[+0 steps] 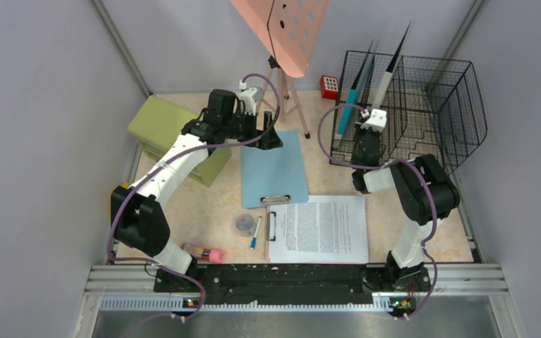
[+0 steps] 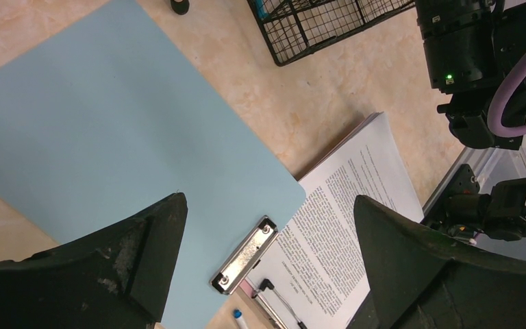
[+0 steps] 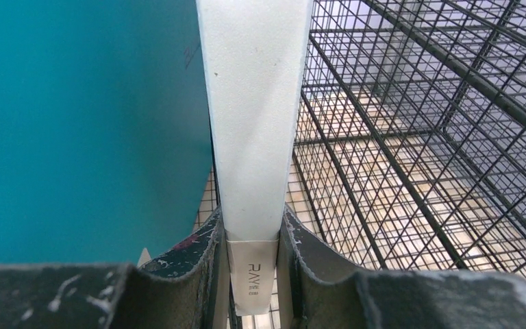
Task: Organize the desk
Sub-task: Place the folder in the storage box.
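The desk (image 1: 220, 205) is a pale marbled tabletop. My left gripper (image 1: 268, 135) is open and empty, hovering over the far end of a light blue clipboard (image 1: 275, 169). In the left wrist view the jaws (image 2: 267, 205) stand wide apart above that clipboard (image 2: 109, 116) and its metal clip (image 2: 244, 255). My right gripper (image 1: 366, 132) is shut on a white book (image 1: 387, 74) standing upright in a black wire rack (image 1: 430, 105). In the right wrist view the fingers (image 3: 209, 247) pinch the white spine (image 3: 257, 137), beside a teal book (image 3: 89, 123).
A second clipboard with printed sheets (image 1: 320, 229) lies at the front. A pen (image 1: 255, 232), a round lid (image 1: 244, 224) and a pink-red item (image 1: 208, 252) lie near it. A green cabinet (image 1: 165, 134) stands left. A tripod-mounted pink board (image 1: 282, 28) and a red block (image 1: 330, 86) stand at the back.
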You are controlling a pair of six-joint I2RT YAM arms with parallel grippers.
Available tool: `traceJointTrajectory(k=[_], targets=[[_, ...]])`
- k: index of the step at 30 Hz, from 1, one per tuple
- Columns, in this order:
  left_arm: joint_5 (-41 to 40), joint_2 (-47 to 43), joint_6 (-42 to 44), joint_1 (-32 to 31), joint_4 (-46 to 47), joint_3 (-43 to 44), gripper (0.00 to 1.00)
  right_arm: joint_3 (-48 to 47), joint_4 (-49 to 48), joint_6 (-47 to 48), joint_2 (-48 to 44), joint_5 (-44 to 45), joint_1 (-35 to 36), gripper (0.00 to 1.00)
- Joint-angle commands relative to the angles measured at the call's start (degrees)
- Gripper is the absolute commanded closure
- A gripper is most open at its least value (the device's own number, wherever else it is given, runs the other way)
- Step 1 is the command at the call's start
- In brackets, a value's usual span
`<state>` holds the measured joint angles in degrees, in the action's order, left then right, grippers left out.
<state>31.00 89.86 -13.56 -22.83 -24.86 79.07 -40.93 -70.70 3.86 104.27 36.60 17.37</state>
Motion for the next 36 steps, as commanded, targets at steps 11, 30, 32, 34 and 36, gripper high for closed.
traceJointTrajectory(k=[11,30,32,34,36], targets=[[0.3,0.0,-0.8,-0.3,1.2,1.8,0.03,0.5,0.7,-1.7,-2.8,-10.5,-2.0,0.79],[0.5,-1.4,-0.4,-0.3,0.0,2.3,0.03,2.2,16.0,-7.0,-17.0,-12.3,-2.4,0.37],[0.5,-1.7,-0.3,-0.3,-0.2,2.2,0.03,2.0,19.4,-6.9,-19.9,-12.4,-2.5,0.35],[0.4,-2.3,-0.2,-0.2,-0.3,2.2,0.03,1.5,23.6,-7.1,-23.1,-12.8,-2.7,0.33],[0.2,-2.7,0.1,-0.3,-0.4,2.0,0.03,0.5,29.0,-7.2,-26.5,-13.7,-2.8,0.31]])
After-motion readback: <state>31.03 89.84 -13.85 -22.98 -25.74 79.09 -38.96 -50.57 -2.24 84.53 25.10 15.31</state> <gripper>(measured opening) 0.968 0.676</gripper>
